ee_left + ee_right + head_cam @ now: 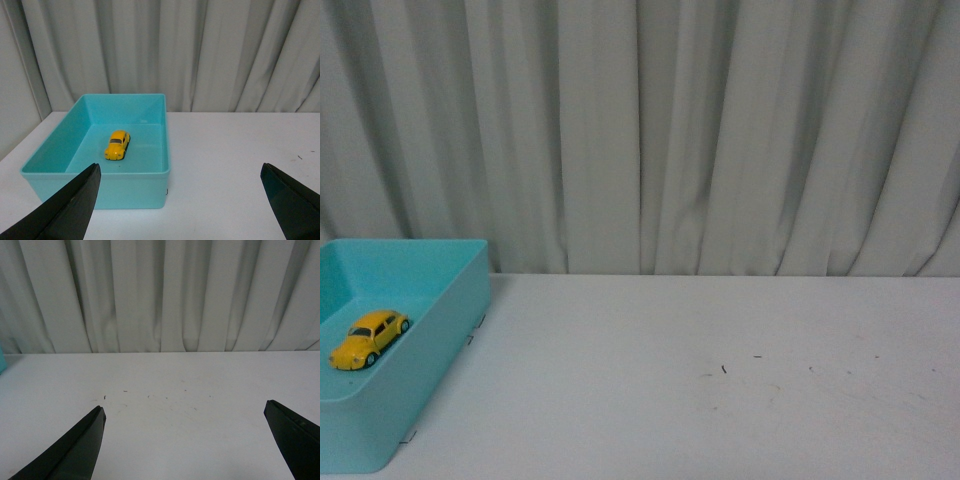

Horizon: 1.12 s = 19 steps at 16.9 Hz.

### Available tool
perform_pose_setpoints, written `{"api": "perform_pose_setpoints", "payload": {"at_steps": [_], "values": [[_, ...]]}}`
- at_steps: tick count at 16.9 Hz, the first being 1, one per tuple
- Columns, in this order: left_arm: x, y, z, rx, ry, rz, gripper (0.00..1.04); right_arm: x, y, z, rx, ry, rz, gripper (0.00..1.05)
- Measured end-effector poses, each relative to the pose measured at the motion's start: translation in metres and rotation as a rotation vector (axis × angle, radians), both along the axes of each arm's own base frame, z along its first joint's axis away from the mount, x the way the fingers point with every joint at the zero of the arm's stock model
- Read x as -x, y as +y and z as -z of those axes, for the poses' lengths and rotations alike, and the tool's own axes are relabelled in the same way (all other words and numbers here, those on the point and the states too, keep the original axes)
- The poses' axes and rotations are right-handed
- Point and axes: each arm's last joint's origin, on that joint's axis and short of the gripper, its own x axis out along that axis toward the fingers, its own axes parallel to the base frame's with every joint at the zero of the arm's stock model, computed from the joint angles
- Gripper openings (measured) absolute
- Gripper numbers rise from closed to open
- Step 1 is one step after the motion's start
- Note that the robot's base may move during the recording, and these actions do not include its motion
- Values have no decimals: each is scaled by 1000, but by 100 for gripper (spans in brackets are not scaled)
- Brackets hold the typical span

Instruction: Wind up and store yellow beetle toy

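Observation:
The yellow beetle toy (369, 338) lies on the floor of a turquoise bin (440, 330) at the table's left side, on its wheels. The left wrist view looks down on the same toy (117, 144) in the bin (150, 185), well ahead of my left gripper (180, 172), which is open with nothing between its black fingers (75, 205). My right gripper (184, 412) hangs open over bare white table, its fingers (80, 447) far apart. Neither arm shows in the front view.
A white table (720, 380) with a few small dark specks (724, 369) stretches right of the bin. A pale curtain (700, 130) closes the back edge. A white wall (15, 100) stands beside the bin in the left wrist view.

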Motion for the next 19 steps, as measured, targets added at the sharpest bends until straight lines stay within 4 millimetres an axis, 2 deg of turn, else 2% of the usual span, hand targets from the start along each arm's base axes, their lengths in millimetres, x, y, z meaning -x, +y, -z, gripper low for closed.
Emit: {"api": "perform_pose_setpoints", "payload": {"at_steps": [19], "values": [[0, 0, 0, 0, 1, 0, 98, 0, 0, 0, -4, 0, 0, 98]]}}
